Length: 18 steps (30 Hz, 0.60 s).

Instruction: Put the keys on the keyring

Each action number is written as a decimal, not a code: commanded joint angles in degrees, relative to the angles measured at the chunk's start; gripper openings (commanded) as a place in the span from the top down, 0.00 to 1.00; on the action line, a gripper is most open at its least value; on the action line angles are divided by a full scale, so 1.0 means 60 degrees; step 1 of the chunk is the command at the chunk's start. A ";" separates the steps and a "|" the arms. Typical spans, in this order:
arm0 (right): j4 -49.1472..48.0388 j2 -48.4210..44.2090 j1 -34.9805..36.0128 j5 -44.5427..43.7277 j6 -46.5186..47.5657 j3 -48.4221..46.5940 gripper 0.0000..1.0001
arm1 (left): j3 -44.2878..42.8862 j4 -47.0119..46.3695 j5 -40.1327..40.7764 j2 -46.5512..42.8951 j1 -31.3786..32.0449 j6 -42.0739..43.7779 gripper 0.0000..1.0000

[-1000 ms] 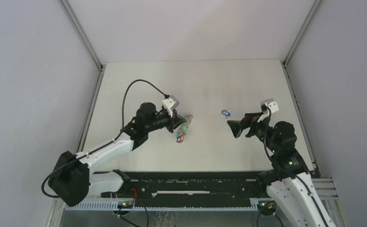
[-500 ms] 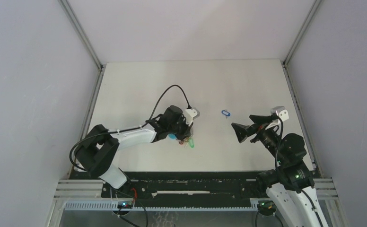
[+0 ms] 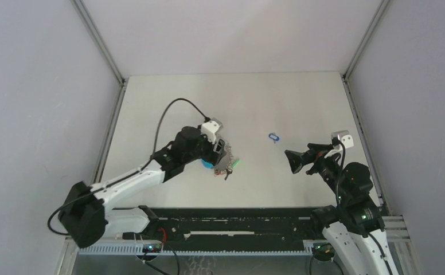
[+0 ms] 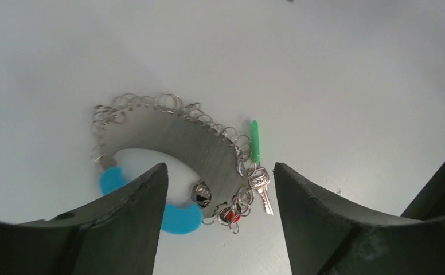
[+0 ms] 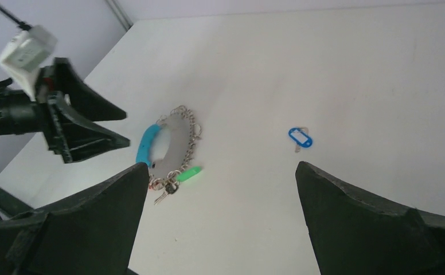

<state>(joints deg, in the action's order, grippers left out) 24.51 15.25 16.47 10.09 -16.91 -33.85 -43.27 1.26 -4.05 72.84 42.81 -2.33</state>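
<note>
Keyring flat on the table, both pincers spread wide and empty.

The keyring lies left of centre on the table. Its light-blue sleeve covers one arc and silver links fringe the other. The keys bunch at one end of the fringe, touching the links, with a green tag and a red tag among them. Your left gripper hangs over the ring, fingers far apart, gripping nothing; its wrist view shows no contact. Your right gripper is equally wide, empty, and well apart from the ring on the table's right side. A blue key tag lies alone between ring and right gripper, touching neither.
</note>
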 commanded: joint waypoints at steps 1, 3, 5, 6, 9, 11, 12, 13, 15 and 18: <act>0.0568 -0.0339 -0.0035 -0.0987 0.0005 -0.0766 0.00 | 0.0903 -0.0235 0.0842 -0.1913 -0.0872 -0.1169 0.22; 0.0788 -0.0573 -0.0035 -0.1277 0.0077 -0.0895 0.00 | 0.1295 -0.0039 0.1118 -0.2913 -0.1338 -0.1617 0.13; 0.1002 -0.0817 -0.0035 -0.1565 0.0168 -0.1013 0.00 | 0.1582 0.0312 0.2017 -0.3939 -0.1465 -0.2046 0.01; 0.1132 -0.0914 -0.0035 -0.1754 0.0231 -0.1096 0.00 | 0.1752 0.0367 0.2336 -0.4475 -0.1473 -0.2286 0.00; 0.1628 -0.1107 -0.0035 -0.2272 0.0478 -0.1458 0.00 | 0.2019 0.0648 0.2339 -0.5822 -0.1469 -0.2857 0.00; 0.1941 -0.1203 -0.0035 -0.2619 0.0656 -0.1635 0.00 | 0.1892 0.1258 0.2448 -0.6549 -0.1480 -0.3006 0.00; 0.2051 -0.1286 -0.0035 -0.2762 0.0718 -0.1652 0.00 | 0.1762 0.1659 0.2582 -0.6865 -0.1480 -0.3078 0.00; 0.2140 -0.1349 -0.0035 -0.2854 0.0739 -0.1654 0.00 | 0.1597 0.2078 0.2663 -0.7214 -0.1477 -0.3098 0.00; 0.2237 -0.1493 -0.0035 -0.2916 0.0727 -0.1647 0.00 | 0.1235 0.2867 0.2740 -0.7864 -0.1475 -0.3094 0.00; 0.2229 -0.1663 -0.0035 -0.2937 0.0639 -0.1550 0.00 | 0.0780 0.3960 0.3057 -0.9036 -0.1477 -0.3069 0.00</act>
<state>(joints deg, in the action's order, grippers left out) 36.60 6.57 16.47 -4.95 -13.93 -42.19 -32.93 15.25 10.68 25.56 33.95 -19.05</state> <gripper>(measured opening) 0.997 0.996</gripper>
